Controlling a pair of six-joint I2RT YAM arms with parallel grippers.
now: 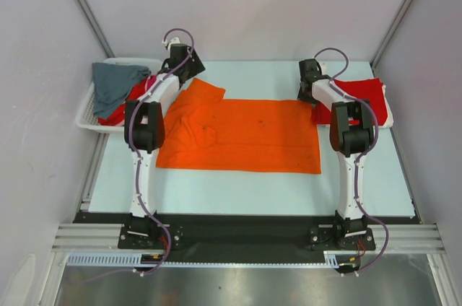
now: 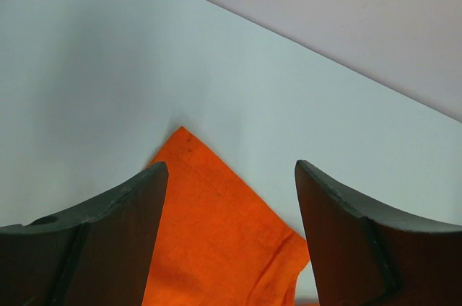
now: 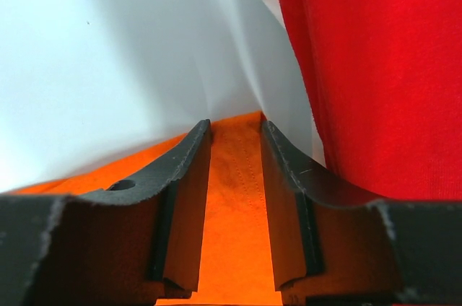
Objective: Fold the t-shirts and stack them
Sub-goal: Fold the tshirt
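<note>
Working outward from the arm bases, the orange tee (image 1: 238, 136) lies spread on the table (image 1: 216, 183). Its near hem is flat and straight, with some wrinkles toward its left side. It is thin, limp cloth, light and not fragile. I judge it will sag and trail from wherever it is pinched, so I would take it by two corners along its far edge and keep them level. At its far-left corner my left gripper (image 2: 231, 165) hovers with jaws spread wide, the pointed corner lying between them, untouched. At its far-right corner the right gripper (image 3: 234, 124) has its jaws drawn close on either side of a strip of hem; whether they truly bite I cannot tell. Just right of the orange tee sits a folded red tee (image 1: 364, 97), partly hidden behind the right arm. To its far left a white basket (image 1: 85, 115) holds a grey tee (image 1: 115, 82) over red cloth (image 1: 137, 93); how many pieces, I cannot make out.
</note>
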